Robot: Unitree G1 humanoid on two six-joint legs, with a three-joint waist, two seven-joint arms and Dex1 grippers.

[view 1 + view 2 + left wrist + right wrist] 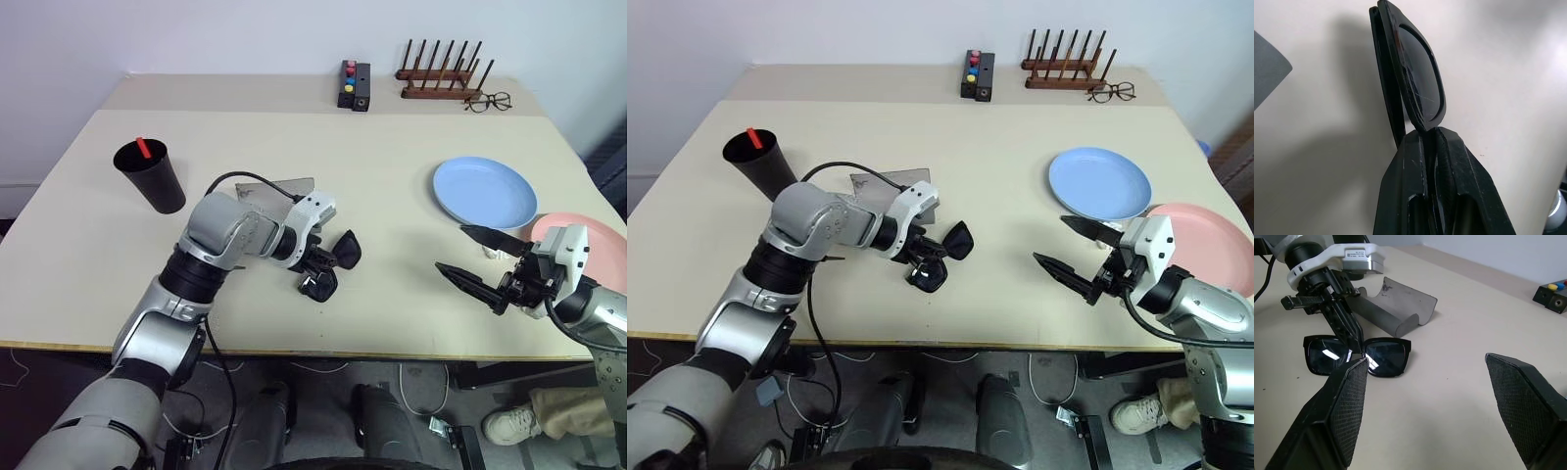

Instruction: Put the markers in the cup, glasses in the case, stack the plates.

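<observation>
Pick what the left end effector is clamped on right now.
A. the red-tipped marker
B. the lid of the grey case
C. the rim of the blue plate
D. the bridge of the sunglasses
D: the left end effector is shut on the bridge of the sunglasses, between the two lenses, with the open case lying just behind them on the table.

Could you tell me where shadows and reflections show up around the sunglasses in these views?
Left wrist view: the sunglasses cast a broad soft shadow on the table, and fine scratches catch light on the lens. Right wrist view: small bright window-like reflections sit on both lenses, by the left gripper shut on the bridge. Left eye view: even, soft lighting.
</observation>
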